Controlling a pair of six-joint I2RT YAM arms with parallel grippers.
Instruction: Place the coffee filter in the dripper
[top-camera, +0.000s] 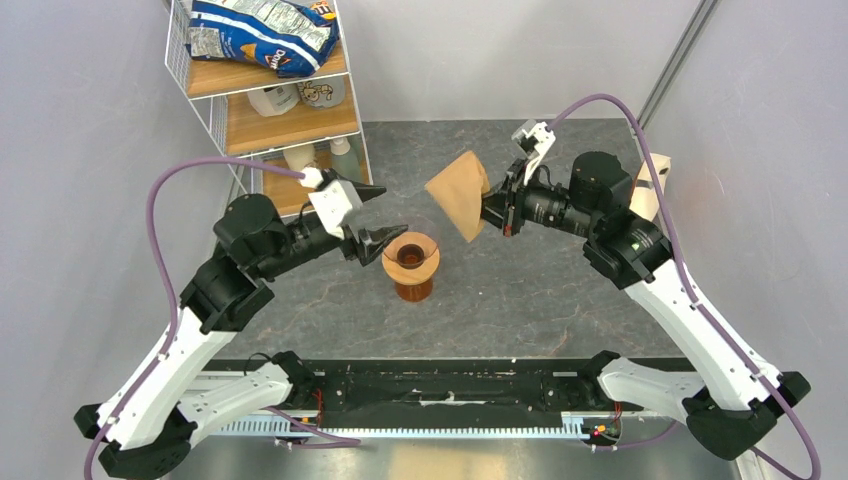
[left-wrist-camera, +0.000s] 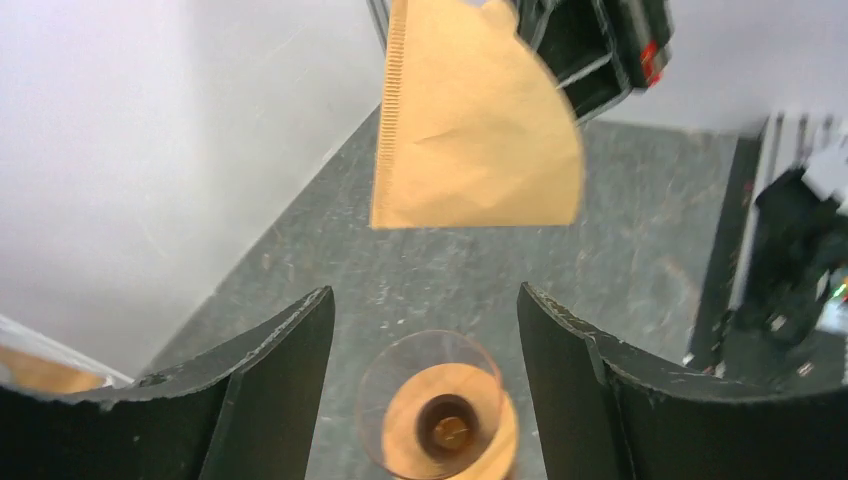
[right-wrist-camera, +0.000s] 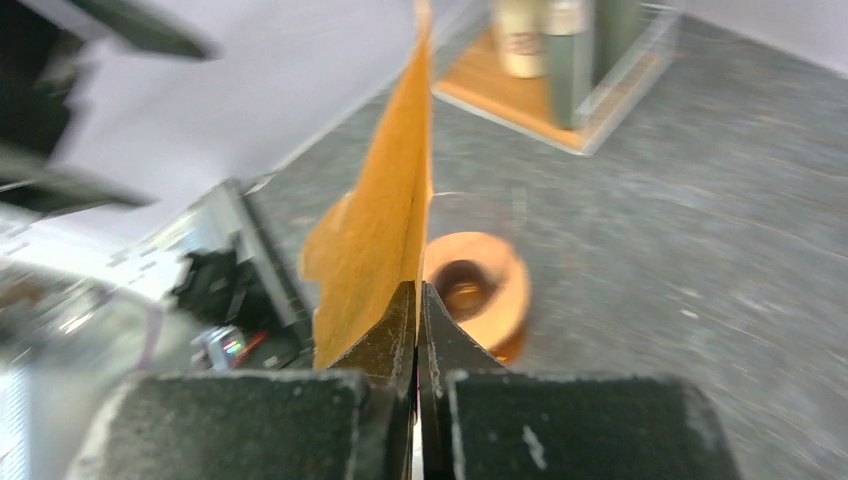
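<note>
The coffee filter (top-camera: 459, 194) is a flat tan paper fan, held in the air by my right gripper (top-camera: 490, 212), which is shut on its edge; it shows edge-on in the right wrist view (right-wrist-camera: 385, 210) and broad in the left wrist view (left-wrist-camera: 470, 125). The dripper (top-camera: 411, 255) is a light-wood ring with a dark hole and a clear glass cone, on an amber base, just left and below the filter. It lies beyond the filter in the right wrist view (right-wrist-camera: 480, 285). My left gripper (top-camera: 372, 222) is open and empty, its fingers high above and to the left of the dripper (left-wrist-camera: 450, 425).
A wire shelf (top-camera: 265, 95) with a chip bag, bottles and cups stands at the back left. A pale wooden stand (top-camera: 650, 190) sits behind the right arm. The grey table (top-camera: 540, 290) has walls on both sides.
</note>
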